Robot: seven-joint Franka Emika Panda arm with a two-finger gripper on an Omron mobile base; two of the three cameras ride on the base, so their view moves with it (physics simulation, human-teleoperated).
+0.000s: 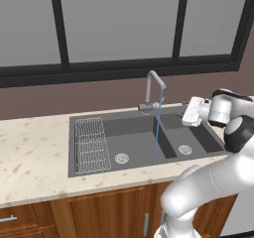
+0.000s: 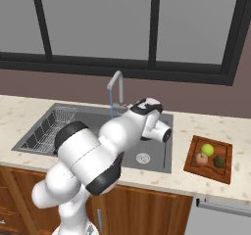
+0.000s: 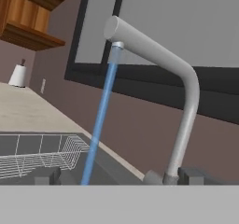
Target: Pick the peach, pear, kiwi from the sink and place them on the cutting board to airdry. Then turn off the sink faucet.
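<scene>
Bench (image 1: 30, 157): pale speckled stone top over wooden cabinet fronts; it carries the sink and, to the right, the cutting board.
Cutting board (image 2: 194, 166): reddish-brown, darker raised rim, flat on the bench just right of the sink, near the front edge.
Peach (image 2: 201, 158): on the cutting board, near-left part, reddish-orange.
Kiwi (image 2: 219, 162): on the cutting board, right of the peach, dark brownish-green.
Pear (image 2: 208, 149): on the cutting board, behind the peach, yellow-green, close beside it.
Sink (image 1: 73, 148): dark grey, two basins, a round silver drain in each; no fruit seen in the basins.
Wire rack (image 1: 91, 144): in the left end of the left basin, running near to far.
Tool (image 1: 190, 114): over the right basin toward its far side, just right of the faucet base and level with it; the hand view looks along it at the faucet from close by. Fingers stand spread apart, pinching nothing, apart from the faucet.
Sink faucet (image 1: 154, 89): silver gooseneck at the far rim between the basins, upright, spout pointing toward the near side; short side handle at its base.
Water stream (image 1: 158, 125): thin, blue, running from the spout down into the left basin beside the divider; faucet is on.
Window (image 1: 124, 24): dark-framed, on the far wall behind the sink.
</scene>
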